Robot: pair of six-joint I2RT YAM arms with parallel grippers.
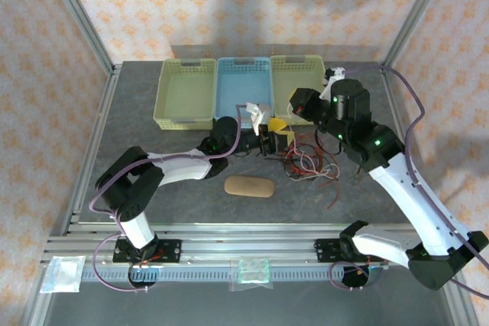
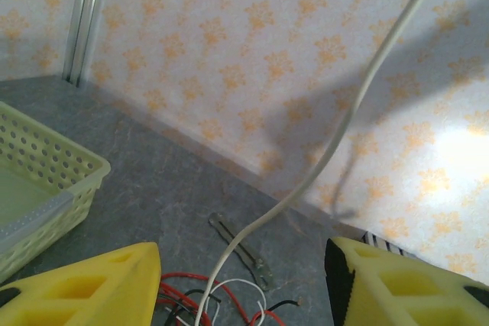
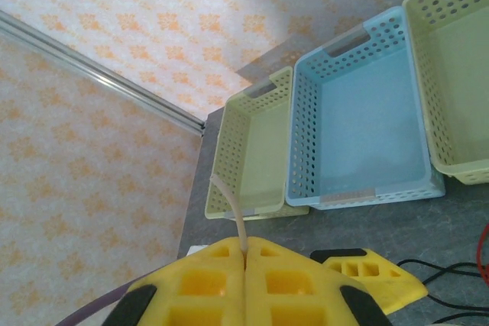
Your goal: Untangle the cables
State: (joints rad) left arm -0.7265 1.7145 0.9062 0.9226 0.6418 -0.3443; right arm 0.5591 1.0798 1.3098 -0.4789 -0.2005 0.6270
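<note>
The cables (image 1: 312, 162) lie as a loose tangle of red, black and white wires on the grey table, right of centre. My left gripper (image 1: 273, 137) sits at the tangle's left edge, its yellow fingers (image 2: 84, 284) spread wide. My left gripper (image 2: 243, 265) is open. A pale cable (image 2: 336, 143) rises out of the tangle (image 2: 221, 299) between the open fingers, touching neither, and runs up to the right. My right gripper (image 1: 289, 116) hovers just above and behind. My right gripper (image 3: 244, 246) is shut on that pale cable, whose short end (image 3: 229, 208) sticks out past the pads.
Three baskets stand in a row at the back: yellow-green (image 1: 186, 93), blue (image 1: 243, 85), yellow-green (image 1: 296, 78). A tan oval pad (image 1: 250, 186) lies in front of the left arm. A thin metal strip (image 2: 241, 250) lies flat beyond the tangle.
</note>
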